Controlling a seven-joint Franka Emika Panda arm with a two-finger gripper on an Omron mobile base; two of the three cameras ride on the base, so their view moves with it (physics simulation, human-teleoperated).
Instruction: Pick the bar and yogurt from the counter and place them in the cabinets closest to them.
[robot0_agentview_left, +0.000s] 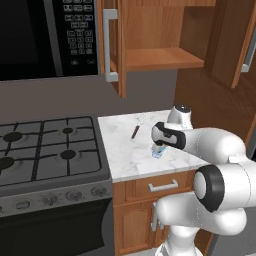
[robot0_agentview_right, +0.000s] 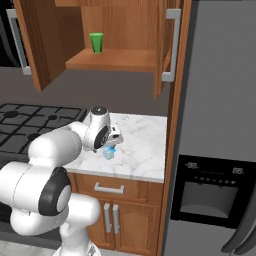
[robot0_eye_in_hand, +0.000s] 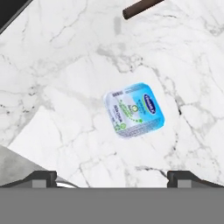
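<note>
The yogurt (robot0_eye_in_hand: 134, 109) is a small pale blue and white cup with a printed lid, standing on the white marble counter (robot0_agentview_left: 120, 160). My gripper (robot0_eye_in_hand: 112, 177) hangs just above the yogurt (robot0_agentview_left: 158, 153), pointing down, open, its two dark fingertips (robot0_eye_in_hand: 41, 177) set wide apart with nothing between them. From the right side, the gripper (robot0_agentview_right: 111, 144) sits directly over the yogurt (robot0_agentview_right: 109, 153). Above the counter, the wooden cabinets (robot0_agentview_left: 160, 57) stand open with a plain shelf. The bar is in view.
The bar, a thin dark brown stick (robot0_agentview_left: 135, 131), lies on the counter behind the yogurt. A green cup (robot0_agentview_right: 96, 42) stands on the cabinet shelf. The gas stove (robot0_agentview_left: 47, 150) borders the counter's left, the grey fridge (robot0_agentview_right: 220, 150) its right. A microwave (robot0_agentview_left: 45, 35) hangs over the stove.
</note>
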